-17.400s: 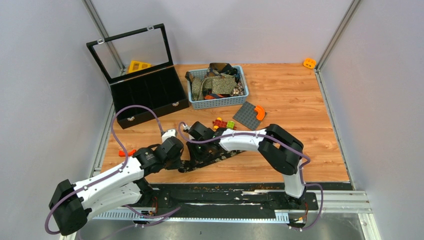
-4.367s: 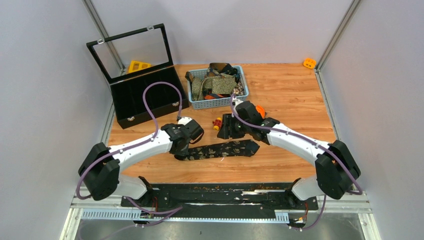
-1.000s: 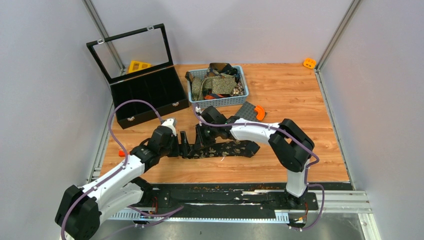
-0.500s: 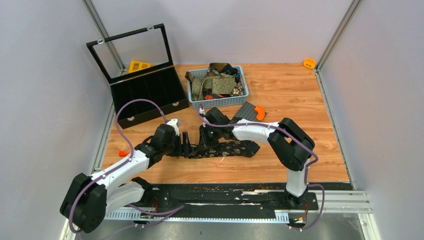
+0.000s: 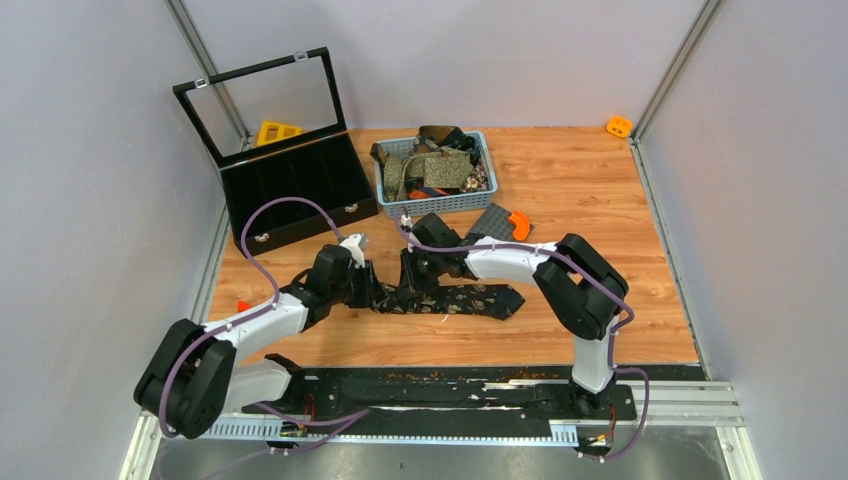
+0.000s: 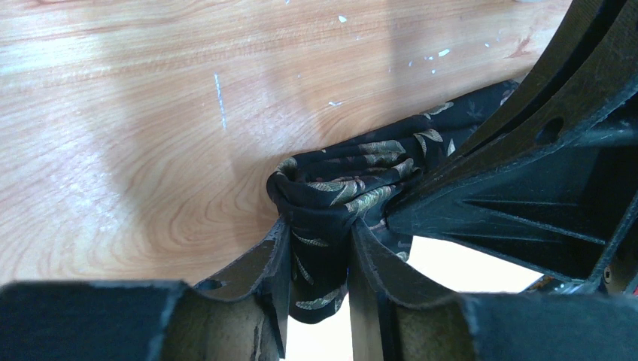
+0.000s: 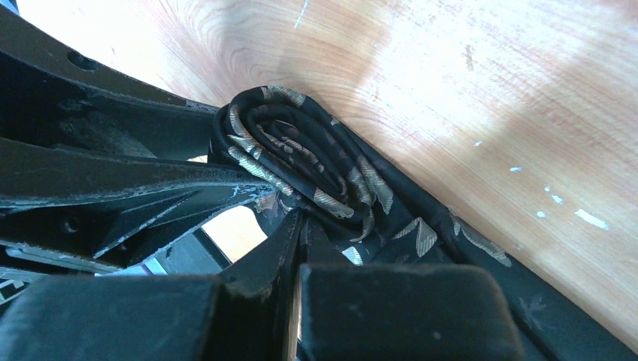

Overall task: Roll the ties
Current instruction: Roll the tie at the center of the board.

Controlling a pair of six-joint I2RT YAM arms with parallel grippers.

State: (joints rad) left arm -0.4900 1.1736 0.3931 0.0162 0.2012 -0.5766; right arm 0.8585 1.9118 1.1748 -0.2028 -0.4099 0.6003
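Left gripper (image 6: 316, 235) clamped on the rolled end (image 6: 331, 180) of the black tie (image 5: 475, 298); rest of the tie lies flat on the worktop (image 5: 590, 210), running off to the right. Right gripper (image 7: 295, 219) fingers together, tips down against the tie just beside the roll; can't tell if any fabric is pinched. More ties (image 5: 437, 165) heaped in the basket (image 5: 432, 207) at the back.

I'm boxed in by plain grey walls (image 5: 450, 50), metal posts (image 5: 675, 68) at the back corners. Wood-grain table (image 5: 590, 180) under me, even light, soft shadows.
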